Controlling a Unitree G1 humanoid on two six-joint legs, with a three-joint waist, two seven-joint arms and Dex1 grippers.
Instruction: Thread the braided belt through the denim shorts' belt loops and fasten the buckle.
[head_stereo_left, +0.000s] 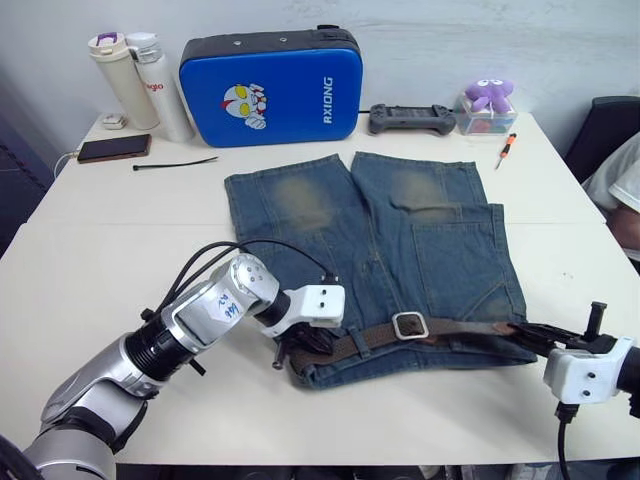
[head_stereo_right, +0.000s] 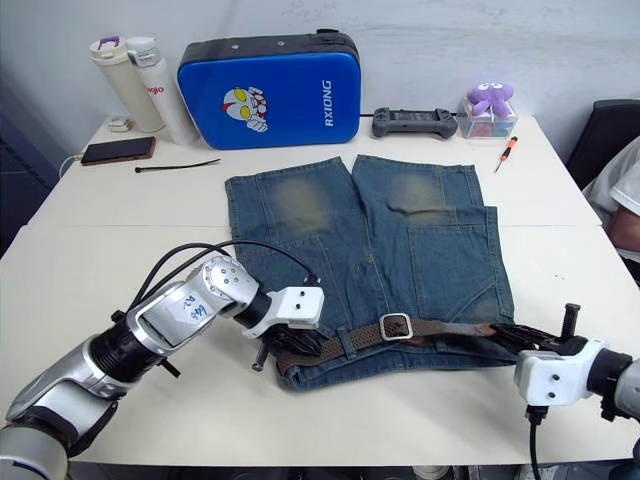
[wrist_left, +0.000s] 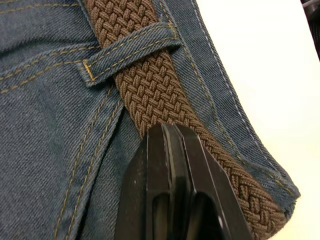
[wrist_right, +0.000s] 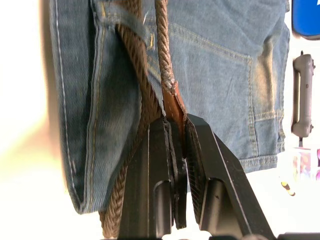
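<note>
A white rectangular table (head_stereo_left: 90, 230) is carrying a big blue padded case with a cartoon face (head_stereo_left: 270, 88), standing upright along its far edge. Two tall white drinking bottles (head_stereo_left: 140, 80) are standing beside the case, with a dark flat phone (head_stereo_left: 113, 148) and a thin black cable tie (head_stereo_left: 175, 164) lying near them. On the case's other side a grey game controller (head_stereo_left: 411, 119), a small purple plush octopus on a clear box (head_stereo_left: 487, 104) and a little orange-handled screwdriver (head_stereo_left: 507, 148) are sitting.

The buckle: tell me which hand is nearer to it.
Left, though not by much. The left hand is on the belt at the shorts' left end, left of the buckle. The right hand pinches the belt's tan tip beyond the shorts' right edge.
</note>
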